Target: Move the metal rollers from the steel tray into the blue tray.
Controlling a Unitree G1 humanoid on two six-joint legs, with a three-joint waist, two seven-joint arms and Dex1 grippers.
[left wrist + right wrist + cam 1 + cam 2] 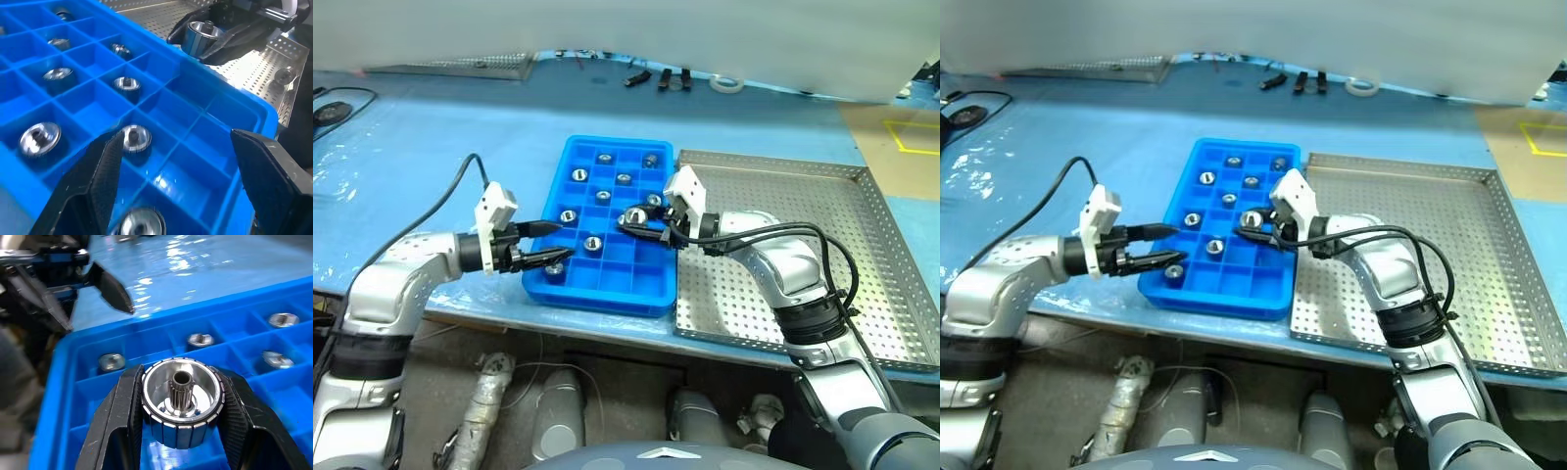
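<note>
Left eye view: blue tray (570,284) holds about nine metal rollers (593,244); steel tray (862,294) nearly bare. Right gripper (636,223) clamps another roller (182,401) over the compartments; left gripper (554,244) gapes, holding nothing.

Workshop: blue-covered bench (431,137), perforated steel tray (822,215)

The blue tray (607,235) is viewed from above by both eye views and closely from opposite ends by both wrist views.
</note>
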